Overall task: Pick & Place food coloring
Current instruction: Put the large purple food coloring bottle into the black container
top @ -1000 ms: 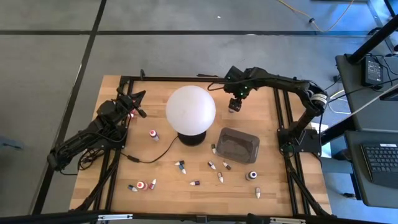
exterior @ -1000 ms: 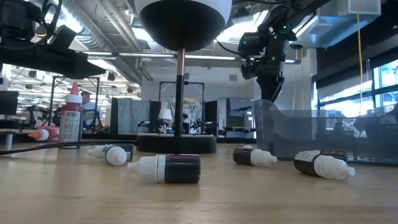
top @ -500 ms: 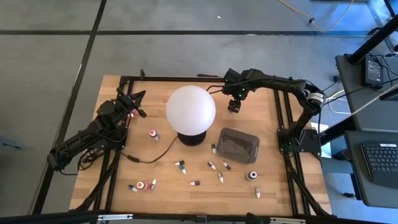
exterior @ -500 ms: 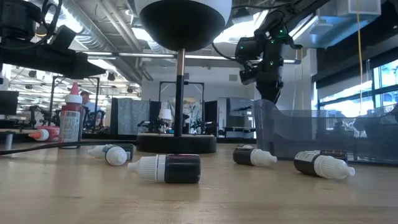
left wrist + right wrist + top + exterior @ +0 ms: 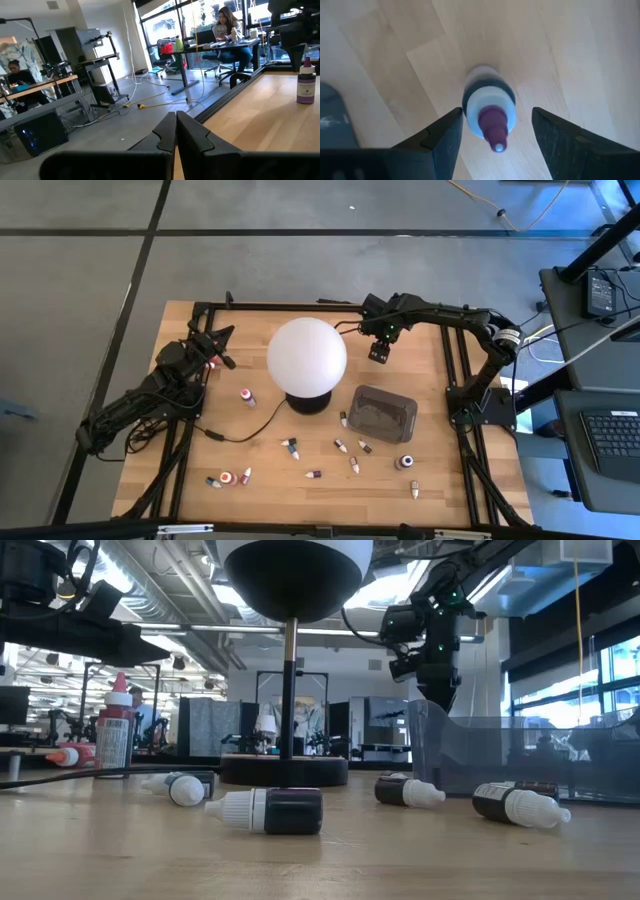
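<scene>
Right gripper [image 5: 379, 354] poised over an upright bottle at the far side of the wooden table [image 5: 440, 480].

Its two dark fingers [image 5: 445, 142] stand spread apart, clasping nothing; directly beneath them stands a small dark food colouring bottle with a pale collar and purple pointed tip [image 5: 488, 112]. The dark translucent rectangular tray [image 5: 383, 412] lies nearer me than the pincer, the big white globe lamp [image 5: 306, 354] beside it. More tiny bottles [image 5: 353, 463] lie scattered beyond the tray. The left gripper [image 5: 218, 340] waits past the globe, fingers pressed together, empty.

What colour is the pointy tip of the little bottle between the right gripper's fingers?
Purple tip on the bottle, clearest in the right wrist view.
</scene>
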